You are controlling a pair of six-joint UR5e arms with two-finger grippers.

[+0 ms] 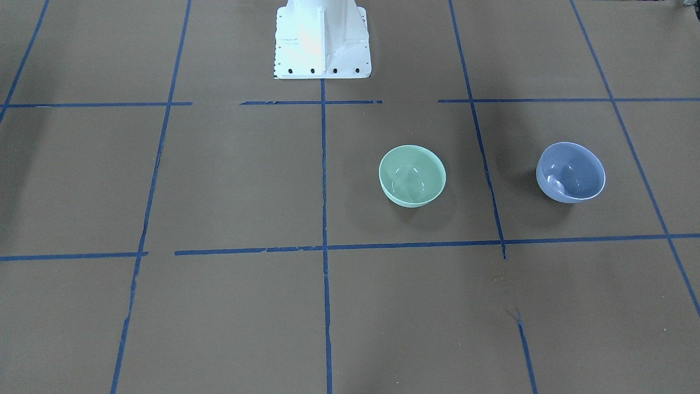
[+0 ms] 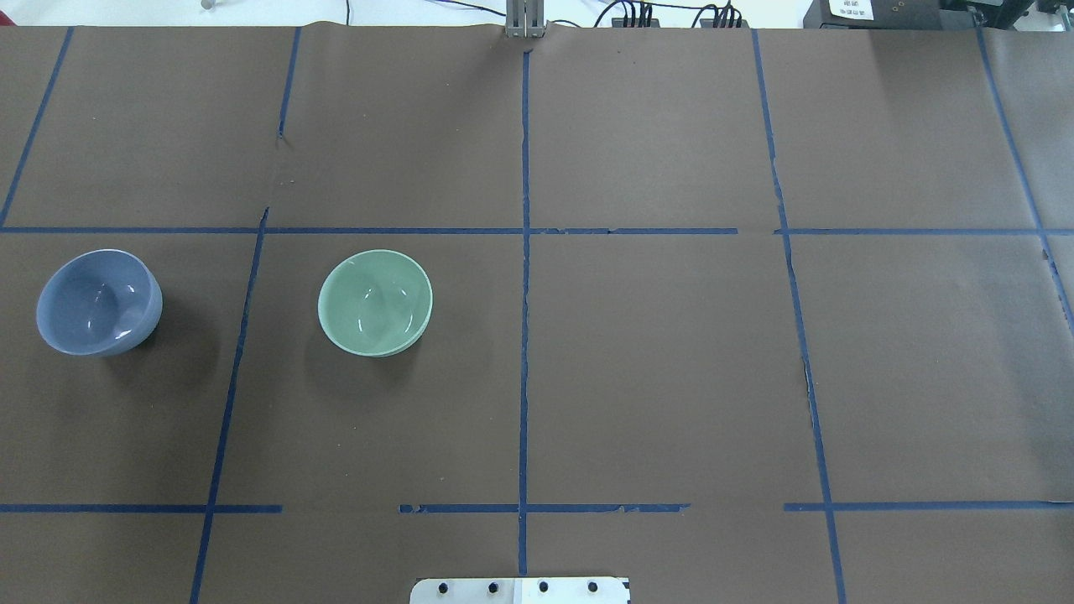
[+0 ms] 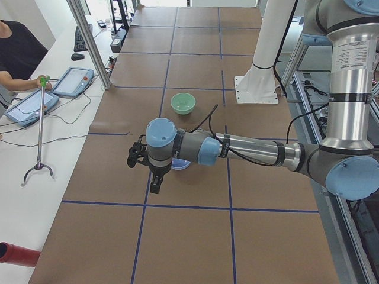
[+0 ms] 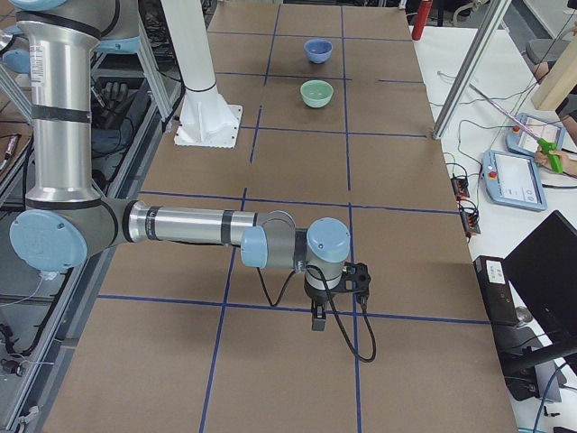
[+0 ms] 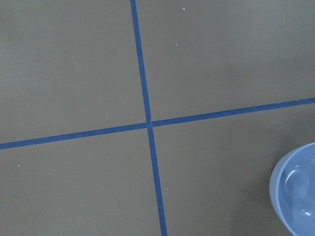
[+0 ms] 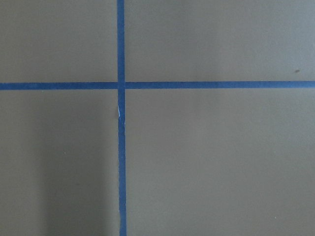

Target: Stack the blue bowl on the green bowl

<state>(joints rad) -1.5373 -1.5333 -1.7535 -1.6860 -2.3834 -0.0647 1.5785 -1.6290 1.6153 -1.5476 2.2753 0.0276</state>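
The blue bowl (image 2: 98, 302) stands upright at the table's left end; it also shows in the front view (image 1: 570, 172), the right side view (image 4: 317, 50) and at the left wrist view's lower right edge (image 5: 298, 196). The green bowl (image 2: 375, 302) stands upright to its right, apart from it (image 1: 412, 175) (image 3: 183, 103) (image 4: 316, 92). My left gripper (image 3: 155, 184) hangs above the table beside the blue bowl (image 3: 180, 165), which its arm partly hides. My right gripper (image 4: 317, 317) hangs over the table's far right part. I cannot tell whether either is open or shut.
A white post's foot (image 2: 520, 590) stands at the table's near middle edge (image 1: 321, 41). Blue tape lines (image 2: 524, 277) split the brown table into squares. Operators' tablets (image 3: 71, 81) (image 4: 523, 180) and a reach tool (image 3: 39, 127) lie on side benches.
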